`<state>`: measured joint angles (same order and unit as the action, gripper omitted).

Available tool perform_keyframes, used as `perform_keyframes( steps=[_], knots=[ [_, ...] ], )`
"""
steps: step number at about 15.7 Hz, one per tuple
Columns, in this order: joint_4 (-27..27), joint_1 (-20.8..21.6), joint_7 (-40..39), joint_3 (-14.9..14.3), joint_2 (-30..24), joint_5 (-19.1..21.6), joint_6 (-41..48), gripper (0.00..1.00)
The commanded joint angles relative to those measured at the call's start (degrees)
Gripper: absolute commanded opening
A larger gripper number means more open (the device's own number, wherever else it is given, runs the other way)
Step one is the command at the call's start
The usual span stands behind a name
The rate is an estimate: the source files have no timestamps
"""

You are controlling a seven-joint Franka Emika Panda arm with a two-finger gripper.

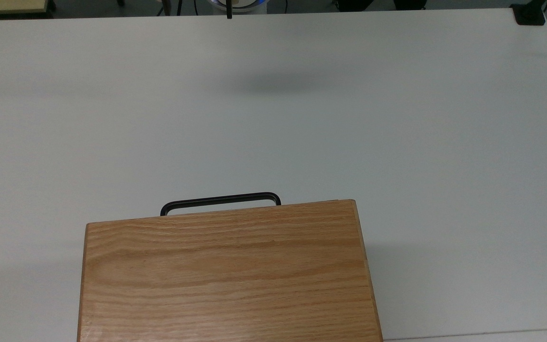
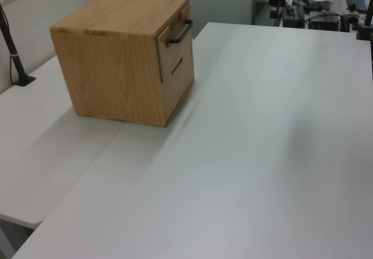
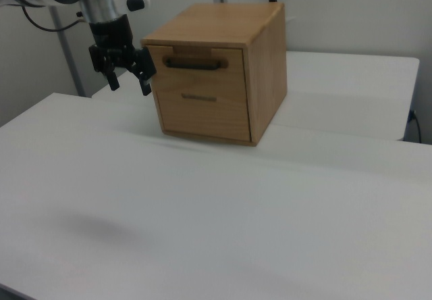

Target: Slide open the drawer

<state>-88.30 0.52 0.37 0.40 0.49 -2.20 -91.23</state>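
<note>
1. The white surface (image 1: pixel 273 109) spreads wide and carries the cabinet near the bottom edge of the top view.
2. The oak cabinet (image 3: pixel 266 63) is a closed box with a flat wood-grain top; its front faces the open stretch of the surface.
3. The drawer (image 3: pixel 202 67) sits at the top of the cabinet's front, its front panel close to flush with the box, so I judge it shut or very nearly so: the sliding is yet to be done.
4. The gripper (image 3: pixel 126 77) hangs in the air to the right view's left of the drawer front, near it but apart, fingers spread and holding nothing.
5. The black bar handle (image 1: pixel 220 200) juts from the drawer front, untouched. What remains, by my reading, is reaching it, closing on it and pulling outward.
</note>
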Motion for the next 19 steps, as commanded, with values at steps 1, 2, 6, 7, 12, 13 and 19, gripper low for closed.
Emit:
perform_keyframes(
  steps=[1, 2, 6, 7, 12, 13, 19],
  knots=[
    [-1.1, 0.8, -0.6, -0.7, -0.6, 0.5, -1.0, 1.0],
    [-1.1, 0.8, -0.5, -0.7, -0.6, 0.5, -1.0, 1.0],
    [-1.1, 0.8, -0.5, -0.7, -0.6, 0.5, -0.9, 1.0],
    [-1.1, 0.8, -0.5, -0.7, -0.6, 0.5, -0.9, 1.0],
    [-1.2, 0.6, -0.4, -0.7, -0.6, 0.6, -1.0, 1.0],
    [-1.3, 0.6, -0.3, -0.7, -0.6, 0.6, -1.1, 1.0],
    [-1.4, 0.2, 7.9, -0.7, 0.4, 3.4, -8.8, 1.0]
  ],
)
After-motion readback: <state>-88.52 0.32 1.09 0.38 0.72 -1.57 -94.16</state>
